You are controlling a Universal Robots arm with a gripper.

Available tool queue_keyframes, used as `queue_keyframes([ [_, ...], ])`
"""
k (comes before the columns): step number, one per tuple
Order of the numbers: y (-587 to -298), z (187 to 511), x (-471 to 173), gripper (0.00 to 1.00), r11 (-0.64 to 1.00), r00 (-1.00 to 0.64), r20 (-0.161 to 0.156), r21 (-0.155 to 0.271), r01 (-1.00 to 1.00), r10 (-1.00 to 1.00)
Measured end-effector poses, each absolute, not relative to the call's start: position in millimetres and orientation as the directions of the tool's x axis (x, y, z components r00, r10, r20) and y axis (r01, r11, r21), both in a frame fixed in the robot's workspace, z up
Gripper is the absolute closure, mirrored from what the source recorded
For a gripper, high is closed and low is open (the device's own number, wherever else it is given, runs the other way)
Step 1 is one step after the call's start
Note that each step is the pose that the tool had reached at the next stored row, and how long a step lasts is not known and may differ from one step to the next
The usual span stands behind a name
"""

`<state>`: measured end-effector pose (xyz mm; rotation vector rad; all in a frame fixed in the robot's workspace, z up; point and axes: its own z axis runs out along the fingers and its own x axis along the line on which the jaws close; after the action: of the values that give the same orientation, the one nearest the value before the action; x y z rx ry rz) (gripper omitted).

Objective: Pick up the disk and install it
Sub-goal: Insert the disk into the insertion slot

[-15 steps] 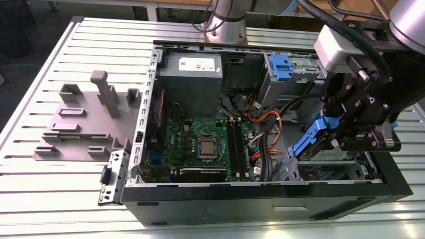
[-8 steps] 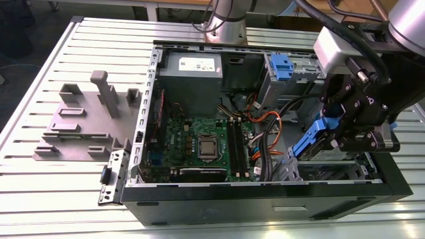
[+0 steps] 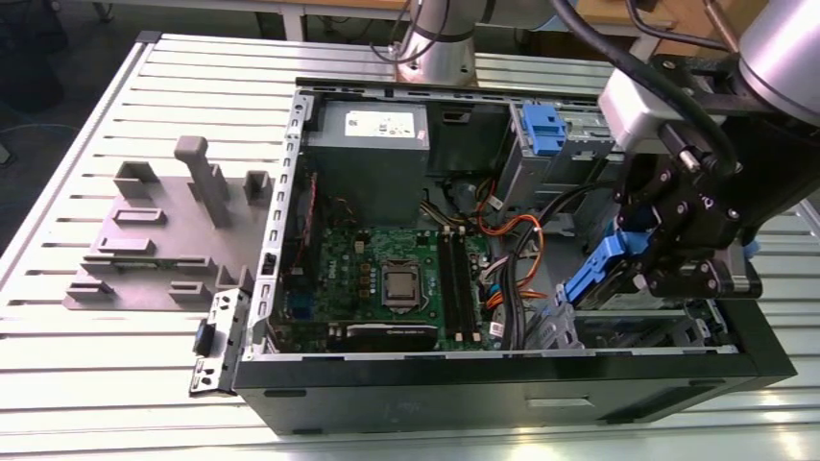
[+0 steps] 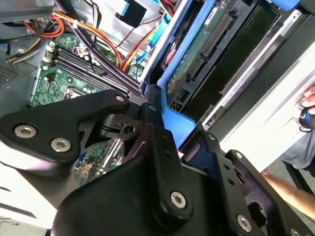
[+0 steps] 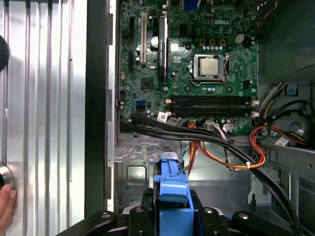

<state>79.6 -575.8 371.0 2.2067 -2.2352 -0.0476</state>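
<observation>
Black gripper [image 4: 162, 147] fingers are clamping the disk [image 4: 197, 54] by its blue carrier, and I am holding it tilted inside the open computer case [image 3: 513, 370], above the metal drive cage [image 5: 142, 172] beside the motherboard [image 5: 192, 64]. Judging by this, pickup is done and seating remains. Outside, the case is lying on a slatted metal table [image 3: 115, 384], with a person's hand [image 5: 5, 206] resting nearby.

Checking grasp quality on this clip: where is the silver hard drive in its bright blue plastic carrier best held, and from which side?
By the blue carrier's end, as the gripper holds it: the silver hard drive in its bright blue carrier hangs tilted over the open black computer case, so gripping from above leaves the connector edge and circuit face free.
</observation>
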Motion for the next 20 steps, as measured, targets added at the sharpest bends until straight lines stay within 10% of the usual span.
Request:
queue_keyframes([
  [20, -575.7, 353.4, 79.6, 0.64, 0.013, -0.013, -0.021, 0.022, -1.000, -1.000],
])
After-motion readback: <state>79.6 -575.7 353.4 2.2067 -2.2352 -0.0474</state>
